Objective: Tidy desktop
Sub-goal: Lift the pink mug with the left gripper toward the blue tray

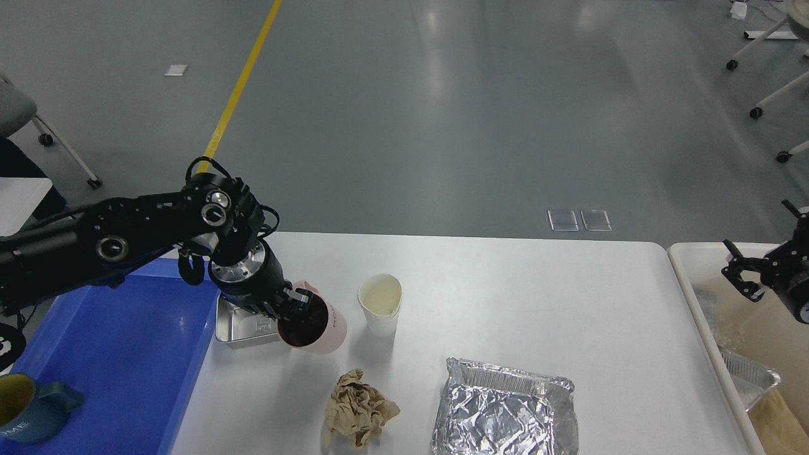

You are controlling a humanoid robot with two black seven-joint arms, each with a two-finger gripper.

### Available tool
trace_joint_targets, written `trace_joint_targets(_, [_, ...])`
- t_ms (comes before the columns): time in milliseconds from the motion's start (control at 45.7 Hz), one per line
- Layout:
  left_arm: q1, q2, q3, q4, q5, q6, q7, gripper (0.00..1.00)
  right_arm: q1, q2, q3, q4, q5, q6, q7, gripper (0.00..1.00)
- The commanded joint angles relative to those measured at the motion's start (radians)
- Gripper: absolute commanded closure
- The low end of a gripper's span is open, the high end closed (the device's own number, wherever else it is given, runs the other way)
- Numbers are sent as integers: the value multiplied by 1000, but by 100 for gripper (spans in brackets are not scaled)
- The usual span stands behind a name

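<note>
The white desktop [537, 303] fills the middle of the head view. My left gripper [297, 304] is shut on the rim of a pink cup [319, 327] with a dark inside, holding it tilted just above the desktop's left part. A white paper cup [380, 304] stands upright to its right. A crumpled brown paper ball [357, 409] lies near the front. A crumpled foil tray [505, 407] lies to its right. My right gripper [741, 272] is open and empty above the cream bin [689, 284] at the right edge.
A blue plastic tray [126, 354] sits at the left with a blue-and-yellow mug [28, 407] in its front corner. A small metal tin [243, 328] lies to the left of the pink cup. The cream bin holds a foil container [752, 376] and brown paper.
</note>
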Motion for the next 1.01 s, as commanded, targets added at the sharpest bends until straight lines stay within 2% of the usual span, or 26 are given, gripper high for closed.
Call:
trace_joint_targets(0, [3, 65, -94, -1, -2, -49, 1, 100, 1, -1, -3, -1, 0, 0, 0, 0])
trace_joint_targets(285, [9, 177, -289, 0, -70, -49, 7, 100, 1, 2, -7, -2, -2, -1, 0, 0])
trace_joint_targets(569, [55, 286, -602, 55, -277, -49, 9, 100, -4, 11, -9, -2, -2, -3, 0, 0])
trace_joint_targets(788, [173, 334, -825, 109, -375, -49, 9, 100, -12, 11, -12, -2, -2, -3, 0, 0])
trace_joint_targets(876, [258, 334, -909, 137, -424, -49, 10, 100, -15, 11, -12, -1, -3, -3, 0, 0])
trace_joint_targets(985, [339, 334, -958, 137, -429, -49, 13, 100, -13, 14, -13, 1, -3, -4, 0, 0])
